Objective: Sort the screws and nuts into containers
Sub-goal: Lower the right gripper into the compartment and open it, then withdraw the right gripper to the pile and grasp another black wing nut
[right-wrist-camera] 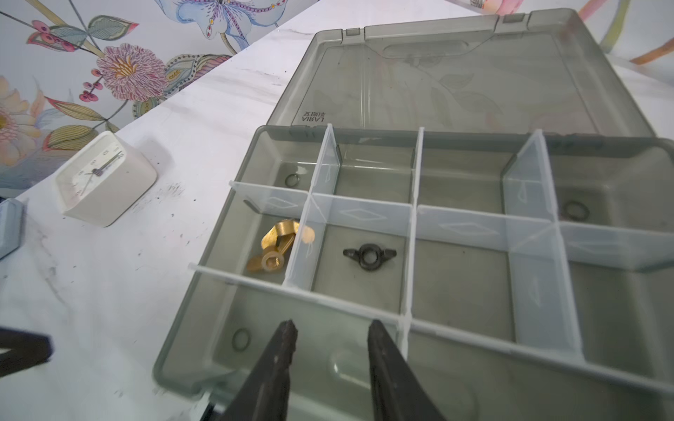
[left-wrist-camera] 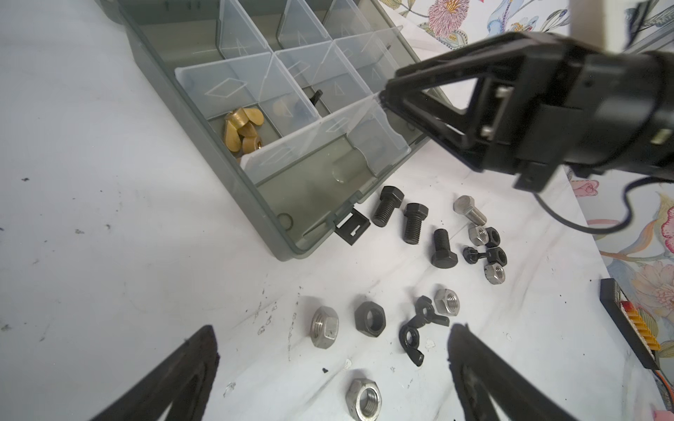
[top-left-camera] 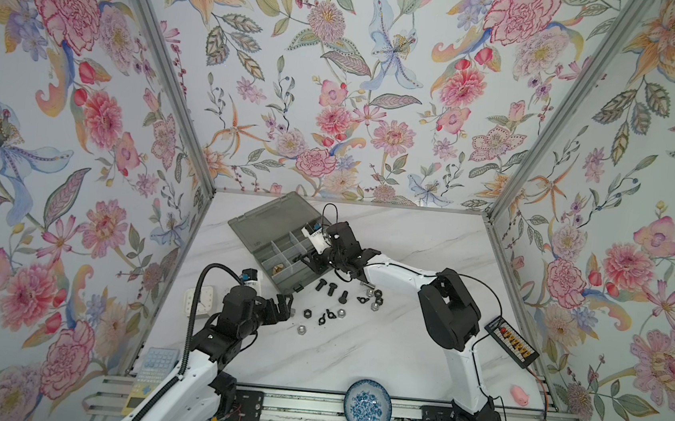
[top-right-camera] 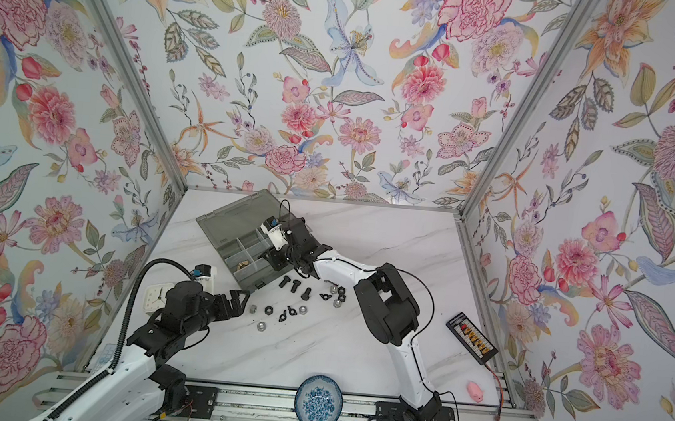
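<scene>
Three black bolts and a silver bolt lay on the table just beside the organizer box, with loose hex nuts farther out from it. Inside the box, brass wing nuts sat in one compartment and a black wing nut in the next. My right gripper hung over the box, fingers parted and empty; my left gripper, fingers spread wide, held nothing outside the box.

Flowered wallpaper covers three walls, joined by grey metal posts. A white marbled table fills the space between them, with a metal rail along its front edge.
</scene>
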`<move>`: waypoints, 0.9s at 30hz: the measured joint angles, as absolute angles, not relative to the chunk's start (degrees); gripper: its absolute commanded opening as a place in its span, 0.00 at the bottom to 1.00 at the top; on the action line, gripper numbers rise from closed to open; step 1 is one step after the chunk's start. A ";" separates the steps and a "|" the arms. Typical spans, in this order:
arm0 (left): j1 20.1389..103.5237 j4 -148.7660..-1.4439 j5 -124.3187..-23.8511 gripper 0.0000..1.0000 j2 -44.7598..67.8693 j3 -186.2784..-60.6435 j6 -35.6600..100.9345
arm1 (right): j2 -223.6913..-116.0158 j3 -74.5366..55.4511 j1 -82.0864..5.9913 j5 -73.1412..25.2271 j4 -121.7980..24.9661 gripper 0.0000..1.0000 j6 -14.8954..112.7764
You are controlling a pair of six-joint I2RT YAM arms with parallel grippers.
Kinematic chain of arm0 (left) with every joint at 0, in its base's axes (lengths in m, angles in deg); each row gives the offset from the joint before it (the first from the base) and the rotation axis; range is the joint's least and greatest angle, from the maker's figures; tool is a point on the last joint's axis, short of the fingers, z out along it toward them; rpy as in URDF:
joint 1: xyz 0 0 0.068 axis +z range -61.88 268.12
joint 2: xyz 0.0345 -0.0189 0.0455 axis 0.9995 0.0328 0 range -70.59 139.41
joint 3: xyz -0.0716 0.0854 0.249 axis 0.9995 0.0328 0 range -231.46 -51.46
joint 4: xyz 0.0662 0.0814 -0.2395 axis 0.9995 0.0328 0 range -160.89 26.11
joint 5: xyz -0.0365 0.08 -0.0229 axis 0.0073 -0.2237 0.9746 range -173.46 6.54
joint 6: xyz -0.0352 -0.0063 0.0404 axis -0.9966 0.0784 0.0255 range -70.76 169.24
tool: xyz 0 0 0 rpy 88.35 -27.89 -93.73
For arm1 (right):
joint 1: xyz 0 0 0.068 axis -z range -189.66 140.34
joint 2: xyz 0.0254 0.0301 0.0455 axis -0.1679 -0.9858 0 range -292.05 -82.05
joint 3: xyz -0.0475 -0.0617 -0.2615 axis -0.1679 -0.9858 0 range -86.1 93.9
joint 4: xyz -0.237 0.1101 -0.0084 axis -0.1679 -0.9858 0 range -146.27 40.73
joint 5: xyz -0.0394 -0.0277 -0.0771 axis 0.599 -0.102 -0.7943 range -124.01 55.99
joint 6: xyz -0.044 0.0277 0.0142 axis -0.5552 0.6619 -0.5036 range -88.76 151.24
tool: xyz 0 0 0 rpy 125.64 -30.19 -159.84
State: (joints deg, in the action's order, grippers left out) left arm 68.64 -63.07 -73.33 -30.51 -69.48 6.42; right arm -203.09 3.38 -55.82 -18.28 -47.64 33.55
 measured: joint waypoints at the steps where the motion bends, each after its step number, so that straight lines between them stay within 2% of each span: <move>1: 68.64 -63.07 -73.33 0.99 -30.51 -69.48 6.39 | -200.62 1.56 -55.95 -18.37 -47.90 0.40 33.55; 5: 68.64 -63.09 -73.15 0.99 -30.54 -69.48 6.39 | -191.13 -6.02 -57.35 -18.52 -49.87 0.43 33.39; 10: 68.64 -63.09 -73.15 0.99 -30.75 -69.48 6.39 | -185.38 -13.00 -60.36 -20.14 -53.67 0.43 33.37; 18: 68.64 -63.20 -72.89 0.99 -30.73 -69.48 6.39 | -183.81 -22.09 -64.19 -24.58 -59.53 0.42 32.89; 27: 68.68 -63.22 -71.84 0.99 -30.73 -69.48 6.37 | -184.20 -23.53 -64.23 -27.42 -60.25 0.41 31.14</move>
State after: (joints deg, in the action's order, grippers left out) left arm 68.68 -63.22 -71.84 -30.73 -69.48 6.37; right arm -184.20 -23.53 -64.23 -27.42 -60.25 31.14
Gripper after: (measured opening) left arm 0.994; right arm 0.415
